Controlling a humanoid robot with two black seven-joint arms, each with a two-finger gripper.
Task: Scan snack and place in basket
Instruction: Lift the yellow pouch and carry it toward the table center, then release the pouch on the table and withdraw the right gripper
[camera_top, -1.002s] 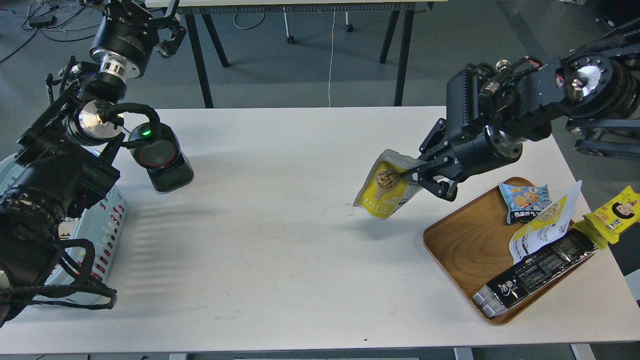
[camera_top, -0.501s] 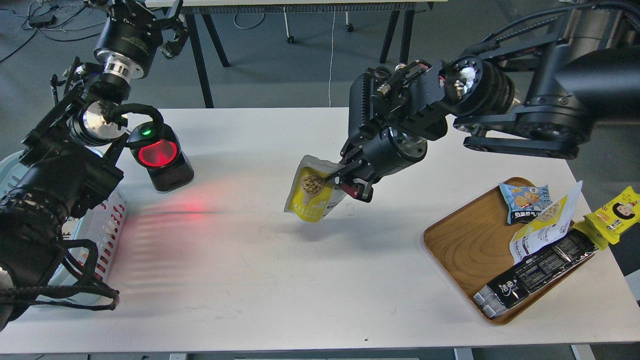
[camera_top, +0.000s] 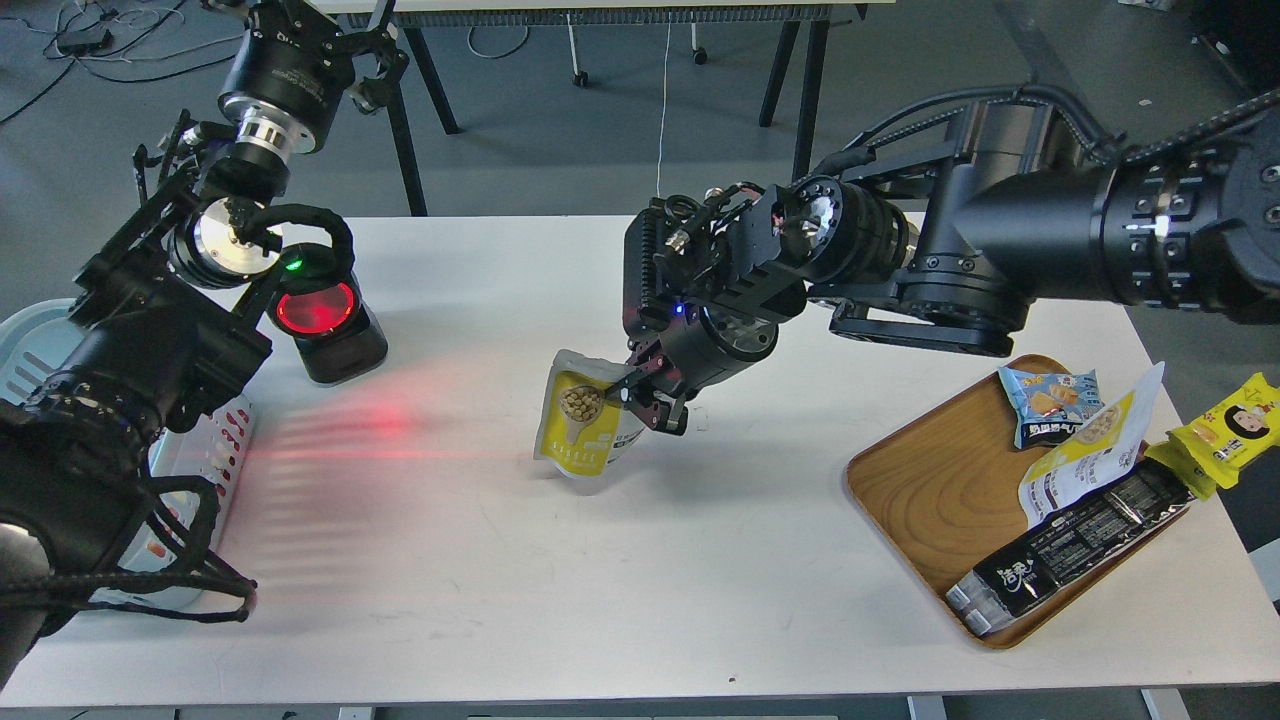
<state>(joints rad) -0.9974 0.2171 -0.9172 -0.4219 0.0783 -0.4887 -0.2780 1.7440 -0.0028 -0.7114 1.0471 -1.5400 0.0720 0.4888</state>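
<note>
Since 0.5 s ago the right arm has carried the snack (camera_top: 582, 426) further left and lower, toward the middle of the table (camera_top: 640, 560). At the far left, the basket (camera_top: 205, 445) sits at the table's edge, largely hidden behind the left arm. That arm's gripper (camera_top: 318, 12) is raised beyond the table's far edge, cut by the frame top; I cannot tell how far its fingers are spread. Just right of it, the scanner (camera_top: 322, 318) glows red and casts red light across the tabletop. The right gripper (camera_top: 640, 398) is pinched on the pouch's upper right edge, holding it upright, yellow front showing, just above the table. Far right, the wooden tray (camera_top: 930, 480) holds other packets.
</note>
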